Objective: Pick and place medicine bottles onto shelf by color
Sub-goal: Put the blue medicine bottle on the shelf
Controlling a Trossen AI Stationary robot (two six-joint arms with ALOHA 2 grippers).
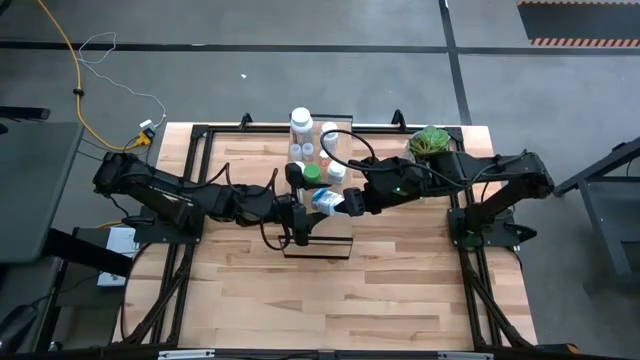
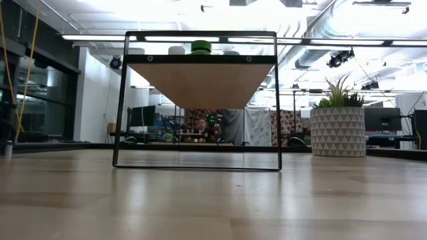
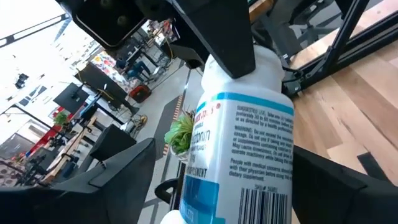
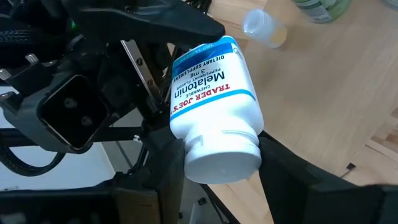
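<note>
A white bottle [image 1: 325,202] with a blue band and a white cap hangs above the shelf [image 1: 335,238], near the middle of the table [image 1: 400,290]. The right gripper [image 1: 348,204] grasps it at the cap end, a finger on each side. The left gripper [image 1: 303,208] meets it from the nine o'clock side; its fingers are still mostly open. More bottles [image 1: 301,122], one with a green cap [image 1: 312,174], stand on the shelf toward twelve o'clock. A potted plant [image 1: 430,141] sits at two o'clock.
</note>
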